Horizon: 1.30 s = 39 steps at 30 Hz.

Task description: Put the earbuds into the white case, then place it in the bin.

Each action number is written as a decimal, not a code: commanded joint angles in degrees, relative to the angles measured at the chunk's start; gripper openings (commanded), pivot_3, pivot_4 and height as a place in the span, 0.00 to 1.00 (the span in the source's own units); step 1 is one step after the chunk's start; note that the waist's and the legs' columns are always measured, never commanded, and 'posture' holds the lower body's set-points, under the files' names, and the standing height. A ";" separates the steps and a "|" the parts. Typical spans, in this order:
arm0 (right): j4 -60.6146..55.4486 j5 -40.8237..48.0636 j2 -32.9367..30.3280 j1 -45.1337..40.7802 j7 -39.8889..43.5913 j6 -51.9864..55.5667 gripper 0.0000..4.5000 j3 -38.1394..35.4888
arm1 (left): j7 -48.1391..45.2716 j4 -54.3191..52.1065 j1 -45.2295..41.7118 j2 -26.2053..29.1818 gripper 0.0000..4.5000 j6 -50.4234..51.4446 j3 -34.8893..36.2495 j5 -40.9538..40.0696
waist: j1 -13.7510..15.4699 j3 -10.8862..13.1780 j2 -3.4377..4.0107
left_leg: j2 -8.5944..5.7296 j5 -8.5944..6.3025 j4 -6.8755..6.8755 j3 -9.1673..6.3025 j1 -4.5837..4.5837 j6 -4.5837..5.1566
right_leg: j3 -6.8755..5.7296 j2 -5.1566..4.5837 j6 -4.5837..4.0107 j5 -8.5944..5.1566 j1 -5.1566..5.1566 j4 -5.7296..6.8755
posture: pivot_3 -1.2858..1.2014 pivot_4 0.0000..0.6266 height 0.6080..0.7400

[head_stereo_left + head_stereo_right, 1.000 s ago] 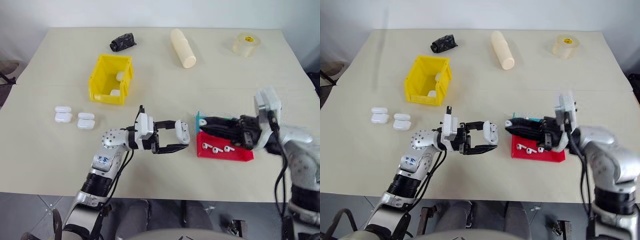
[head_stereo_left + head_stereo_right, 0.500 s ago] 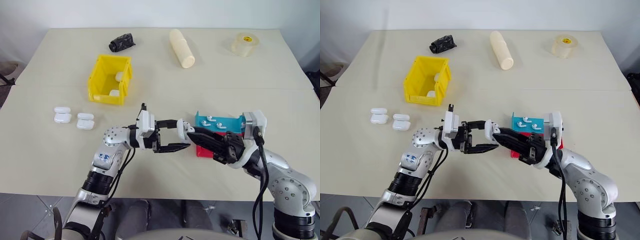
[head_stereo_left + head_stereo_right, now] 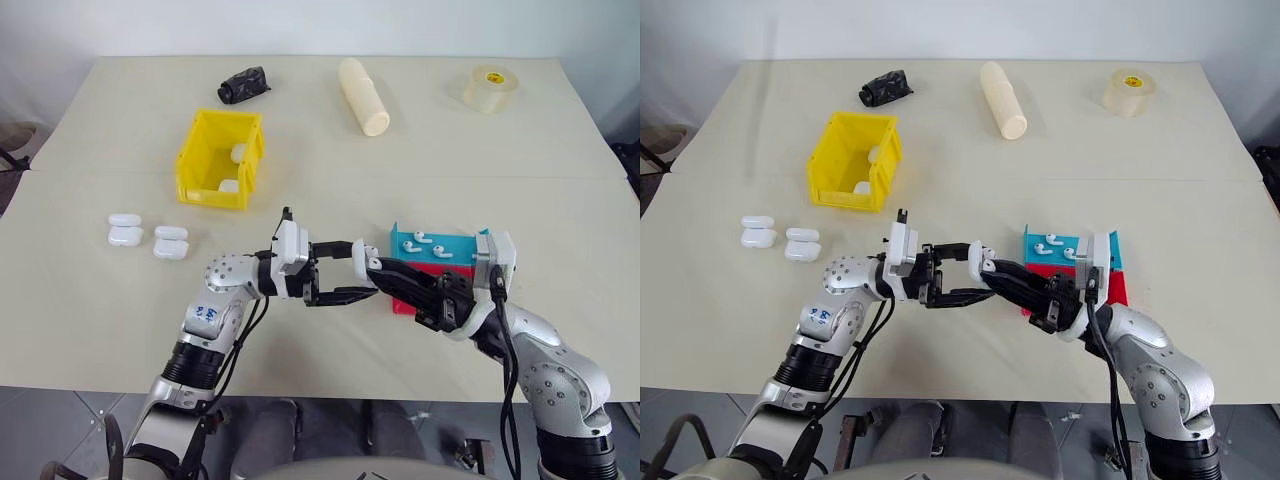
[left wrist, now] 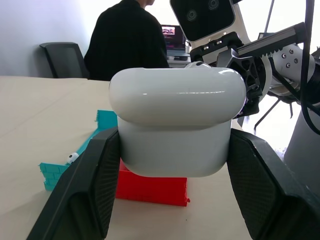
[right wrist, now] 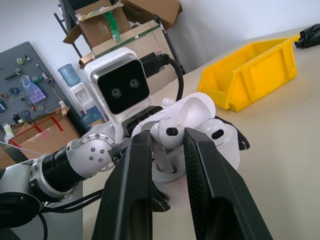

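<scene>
At the near middle of a cream table [image 3: 330, 150], the robot's left gripper [image 3: 352, 272] clamps a white case [image 4: 177, 127] between its two black fingers [image 4: 87, 187], lid flipped up. From four o'clock of it, the right gripper [image 5: 167, 135] reaches in with its fingers drawn narrow, pinching a single white earbud [image 5: 169, 134] right at the case's open mouth; a second earbud [image 5: 218, 133] already sits in its socket beside it.

Just behind the right arm lies a teal tray [image 3: 455, 247] carrying three more earbuds [image 3: 432, 245], and a red tray [image 3: 420, 272] shows partly beneath the arm, touching the teal one.

The yellow bin [image 3: 205, 155] stands well apart at about eleven o'clock from the grippers, with white cases inside it. Further white cases [image 3: 148, 234] lie on the table at nine o'clock, near the bin's front.

Along the far edge rest a crumpled black object [image 3: 244, 83] at twelve o'clock of the bin, a cream cylinder [image 3: 364, 95] at centre, and a roll of tape [image 3: 490, 87] toward two o'clock.

In the left wrist view a person in dark clothing [image 4: 127, 42] sits at a desk beyond the table, back turned.
</scene>
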 commanded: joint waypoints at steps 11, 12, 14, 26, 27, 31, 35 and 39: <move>-1.29 3.57 -7.34 -0.19 0.58 0.66 0.83 -4.79 | -0.70 -4.46 -1.44 -1.03 0.62 -0.66 0.71 -2.24 | 0.11 0.00 0.00 | 0.00 0.00 -0.01 0.00 0.00 0.01 | 0.00 -0.01 0.00 0.00 0.02 -0.03 | 0.52 0.24 1.00; -0.92 3.70 -8.97 -0.15 1.10 0.67 0.83 -6.17 | -0.77 -4.63 -1.35 -0.78 0.62 -0.67 0.79 -2.12 | 0.17 0.00 -0.01 | 0.00 0.00 -0.01 0.00 0.00 0.01 | 0.00 -0.01 0.00 0.00 0.02 -0.04 | 0.52 0.24 1.00; -0.19 4.85 -12.17 -0.34 1.83 1.67 0.83 -8.86 | -0.64 -4.58 -1.46 0.42 0.62 -2.06 0.52 0.05 | 0.16 0.00 -0.01 | -0.01 -0.01 0.00 0.00 0.00 0.01 | 0.00 -0.01 0.00 0.00 0.04 -0.07 | 0.52 0.24 1.00; -3.77 3.62 -21.61 -11.54 1.86 7.68 0.18 -2.42 | 2.83 -3.32 -9.44 5.40 0.62 0.36 -9.66 17.29 | 0.10 0.02 -0.04 | 0.04 -0.01 -0.04 0.04 0.02 0.02 | -0.02 0.04 0.00 0.00 0.06 -0.14 | 0.52 0.24 1.00; -4.34 3.25 -21.43 -12.70 1.51 8.25 0.11 -0.70 | 2.81 -3.56 -9.90 5.48 0.62 1.33 -10.20 17.72 | 0.07 0.02 -0.04 | 0.04 -0.01 -0.07 0.03 0.02 0.02 | -0.02 0.04 0.00 0.00 0.06 -0.14 | 0.52 0.24 1.00; -5.30 1.38 -20.36 -16.03 -0.81 10.12 0.01 4.36 | 2.86 -4.49 -10.74 6.22 0.62 4.49 -11.50 19.13 | 0.10 0.03 -0.05 | 0.04 -0.01 -0.07 0.02 0.01 0.02 | -0.03 0.04 0.00 0.00 0.04 -0.16 | 0.52 0.24 1.00; -4.18 -2.00 -20.50 -17.28 -3.30 12.19 0.01 7.66 | 2.87 -5.52 -10.48 6.77 0.62 5.35 -11.40 19.08 | 0.10 0.03 -0.05 | 0.04 -0.01 -0.05 0.00 0.01 0.02 | -0.02 0.04 0.00 0.00 0.04 -0.14 | 0.52 0.24 1.00; -1.20 -6.14 -22.63 -13.51 0.44 9.16 0.01 6.95 | 3.37 -6.30 -9.81 7.50 0.62 4.55 -10.20 18.56 | 0.34 0.03 -0.06 | 0.01 -0.01 -0.05 -0.03 -0.03 0.02 | -0.04 0.02 0.00 0.00 0.04 -0.17 | 0.52 0.24 1.00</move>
